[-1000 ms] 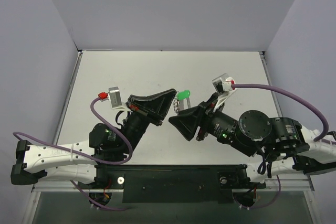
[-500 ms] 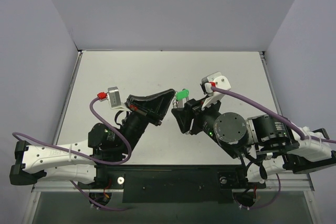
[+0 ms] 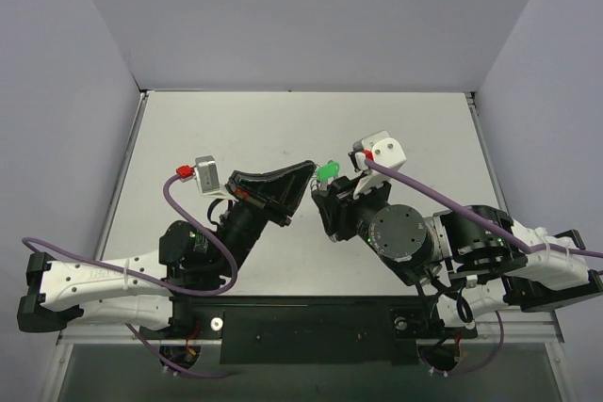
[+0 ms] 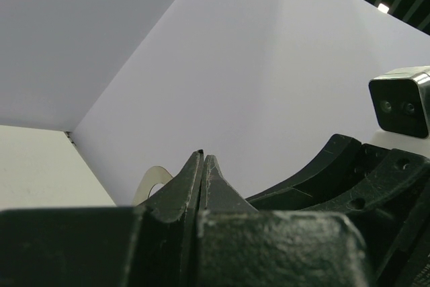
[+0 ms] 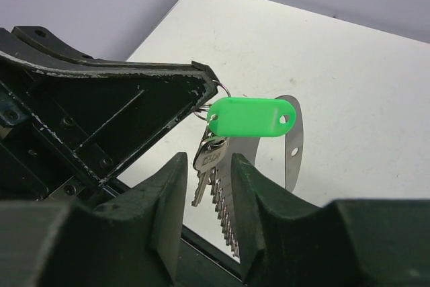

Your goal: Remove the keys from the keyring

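My left gripper [image 3: 307,169] is shut on the keyring [image 5: 220,89], a thin wire ring that sticks out from its tip in the right wrist view. A green plastic tag [image 5: 250,117] and the keys [image 5: 212,154] hang from the ring, one short key and one long toothed key. The tag also shows in the top view [image 3: 327,170]. My right gripper [image 5: 208,159] is open, with one finger on either side of the hanging keys and not touching them. In the left wrist view the left jaws [image 4: 203,160] are pressed together and hide the ring.
A curved silver metal strip with holes [image 5: 294,140] hangs behind the tag and shows beside the left jaws [image 4: 149,181]. The white table [image 3: 236,129] lies below. The right arm's wrist camera [image 4: 402,102] is close to the left gripper.
My right arm has swung left and turned its wrist, bringing its open fingers up around the hanging keys. The left arm has held still.
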### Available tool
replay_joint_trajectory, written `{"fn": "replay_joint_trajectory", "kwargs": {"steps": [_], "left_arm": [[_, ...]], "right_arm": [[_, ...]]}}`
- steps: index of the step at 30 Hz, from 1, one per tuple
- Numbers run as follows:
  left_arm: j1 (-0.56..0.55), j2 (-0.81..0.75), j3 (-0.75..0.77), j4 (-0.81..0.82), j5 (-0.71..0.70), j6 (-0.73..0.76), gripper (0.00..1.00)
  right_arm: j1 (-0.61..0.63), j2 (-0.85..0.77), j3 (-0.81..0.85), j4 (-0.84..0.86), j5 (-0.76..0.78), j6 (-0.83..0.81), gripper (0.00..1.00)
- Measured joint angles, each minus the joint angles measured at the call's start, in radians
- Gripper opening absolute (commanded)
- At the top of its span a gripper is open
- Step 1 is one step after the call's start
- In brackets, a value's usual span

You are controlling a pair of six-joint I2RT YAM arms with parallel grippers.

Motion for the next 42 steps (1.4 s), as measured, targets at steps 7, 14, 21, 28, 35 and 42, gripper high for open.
{"fn": "replay_joint_trajectory", "kwargs": {"steps": [7,14,21,28,35,42], "left_arm": [[0.0,0.0,0.0,0.0,0.0,0.002,0.0],[0.0,0.0,0.0,-0.004,-0.001,0.014,0.0],[0.0,0.0,0.0,-0.014,0.001,0.014,0.0],[0.0,0.0,0.0,-0.029,0.016,0.014,0.0],[0.0,-0.02,0.007,-0.099,0.05,0.014,0.58],[0.0,-0.089,0.031,-0.209,0.101,0.015,0.76]], "right_arm": [[0.0,0.0,0.0,-0.014,0.017,0.001,0.07],[0.0,-0.003,0.0,-0.043,0.039,0.001,0.0],[0.001,-0.023,-0.002,-0.051,0.04,0.002,0.0],[0.003,-0.044,-0.01,-0.053,0.04,-0.009,0.0],[0.003,-0.046,-0.016,-0.077,0.042,-0.066,0.0],[0.004,-0.048,-0.018,-0.113,0.043,-0.169,0.0]]}}
